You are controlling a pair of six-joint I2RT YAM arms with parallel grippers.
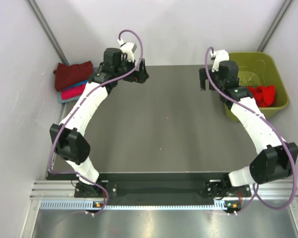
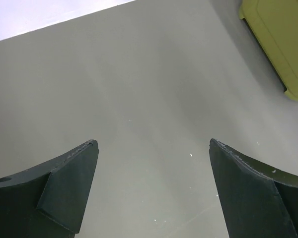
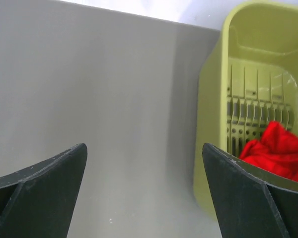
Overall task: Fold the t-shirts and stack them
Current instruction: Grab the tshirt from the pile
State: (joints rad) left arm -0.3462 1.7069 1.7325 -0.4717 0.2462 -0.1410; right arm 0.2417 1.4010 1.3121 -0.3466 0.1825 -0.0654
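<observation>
A bright red t-shirt (image 1: 263, 94) lies crumpled inside the olive-green basket (image 1: 278, 74) at the back right; in the right wrist view the red t-shirt (image 3: 278, 148) shows behind the basket's wall (image 3: 211, 99). A folded stack sits on the table's back left corner: a maroon t-shirt (image 1: 72, 73) on top, a magenta-pink one (image 1: 73, 91) under it, a teal edge (image 1: 64, 98) lowest. My left gripper (image 1: 140, 77) (image 2: 153, 142) hangs open over bare table near the back edge. My right gripper (image 1: 204, 83) (image 3: 143, 146) is open just left of the basket, holding nothing.
The dark grey table (image 1: 159, 129) spreads between the two arms. White walls enclose the back and both sides. A corner of the basket (image 2: 280, 39) shows at the upper right of the left wrist view.
</observation>
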